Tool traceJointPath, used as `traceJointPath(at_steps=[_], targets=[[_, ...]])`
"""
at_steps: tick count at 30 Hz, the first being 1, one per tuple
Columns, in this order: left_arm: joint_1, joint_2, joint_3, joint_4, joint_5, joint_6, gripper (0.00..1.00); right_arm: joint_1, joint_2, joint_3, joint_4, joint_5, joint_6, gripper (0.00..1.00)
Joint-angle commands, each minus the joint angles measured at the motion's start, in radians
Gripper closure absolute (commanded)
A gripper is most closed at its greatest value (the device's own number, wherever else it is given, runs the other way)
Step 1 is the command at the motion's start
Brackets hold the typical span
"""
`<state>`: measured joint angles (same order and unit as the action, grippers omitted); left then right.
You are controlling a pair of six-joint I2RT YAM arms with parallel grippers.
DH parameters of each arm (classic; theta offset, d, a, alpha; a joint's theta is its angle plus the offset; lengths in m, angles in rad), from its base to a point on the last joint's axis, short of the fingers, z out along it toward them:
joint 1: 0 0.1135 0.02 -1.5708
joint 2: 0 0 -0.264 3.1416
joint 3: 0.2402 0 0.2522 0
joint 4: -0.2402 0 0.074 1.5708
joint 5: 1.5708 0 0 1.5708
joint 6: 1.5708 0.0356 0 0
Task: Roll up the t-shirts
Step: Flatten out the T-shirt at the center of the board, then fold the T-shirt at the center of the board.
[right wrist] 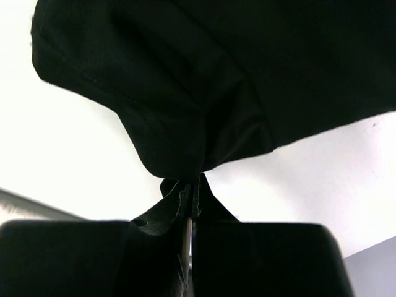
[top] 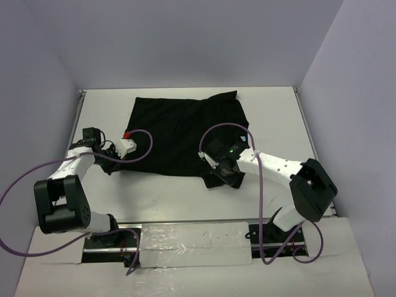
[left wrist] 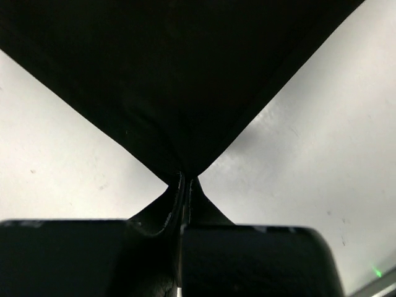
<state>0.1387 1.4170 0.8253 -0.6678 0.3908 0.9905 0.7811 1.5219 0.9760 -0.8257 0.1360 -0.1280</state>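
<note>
You are looking down on a big white table (top: 278, 117) with pale walls around it. A black t-shirt (top: 179, 130) lies spread out on the middle of the table, more toward the far side. It is mostly flat, with some soft wrinkles, and one corner pokes out at the far right. The left arm (top: 62, 204) bends in from the near left and reaches to the shirt's left side. The right arm (top: 309, 185) bends in from the near right and reaches to the shirt's near right part. Your left claw (left wrist: 185, 185) is clenched tight on a corner of the shirt, and the cloth fans out wide from that pinch over the table. Your right claw (right wrist: 193, 185) is clenched on the shirt too, and there the cloth is bunched up in a thick fold. A stitched edge (right wrist: 80, 77) of the shirt curls round on the left of that bunch. Thin purple cables (top: 145, 139) loop over both arms. A tiny green light (top: 231, 148) glows on the right wrist.
</note>
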Motion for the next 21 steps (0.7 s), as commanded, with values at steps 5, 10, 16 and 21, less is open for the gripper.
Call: traceJointPath(at_steps=[5,10,16,21], targets=[[0.002,-0.062,-0.020,-0.161,-0.035,0.022,1.00,-0.013,-0.094,-0.002,-0.130,-0.029,-0.044,1.00],[0.004,-0.084,-0.035,-0.174,-0.063,-0.001,1.00,-0.043,-0.167,-0.020,-0.196,-0.096,-0.056,1.00],[0.002,-0.024,0.053,-0.107,0.060,-0.180,1.00,-0.089,-0.209,-0.022,-0.096,0.051,-0.122,1.00],[0.002,0.059,0.185,-0.012,0.071,-0.314,1.00,-0.177,-0.161,0.012,0.152,0.123,-0.218,1.00]])
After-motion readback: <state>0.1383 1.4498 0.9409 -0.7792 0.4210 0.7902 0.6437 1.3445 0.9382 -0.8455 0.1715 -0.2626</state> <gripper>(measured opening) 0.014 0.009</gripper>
